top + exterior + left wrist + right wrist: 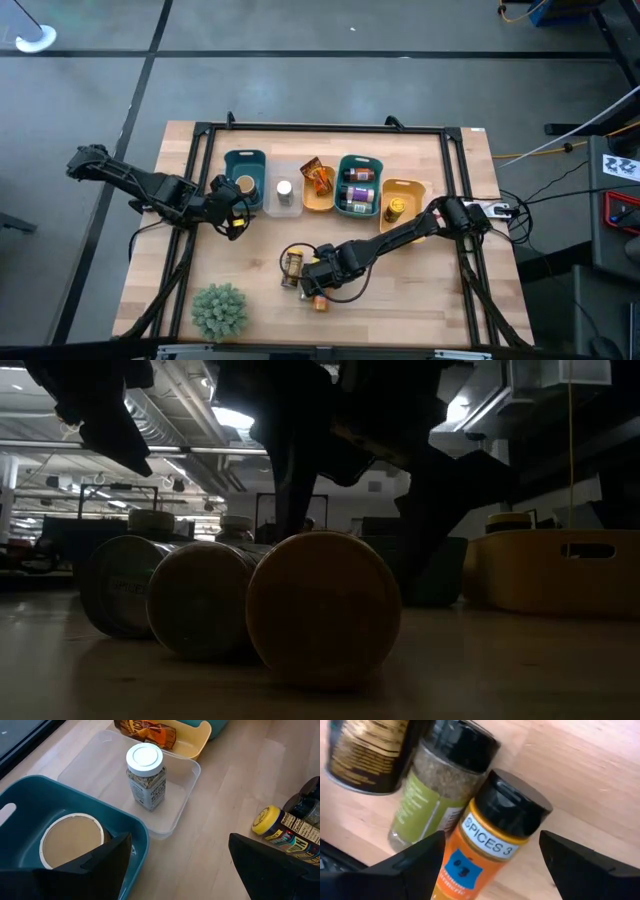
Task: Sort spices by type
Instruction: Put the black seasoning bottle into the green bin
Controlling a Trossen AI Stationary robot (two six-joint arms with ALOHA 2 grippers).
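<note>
Step in hand: I hold the right gripper [490, 865], fingers apart and empty, over three loose spices lying near the table's front.
- Orange-labelled jar [480, 845], black ribbed cap, smooth cylinder, lying directly between the fingers.
- Green-labelled jar [437, 790], clear plastic, just beyond it.
- Dark tin [367, 752], farthest.

Next move, I judge: lower, close on the orange jar.

Left gripper [175, 865]: apart, empty, above the teal tray [20, 795].
</note>
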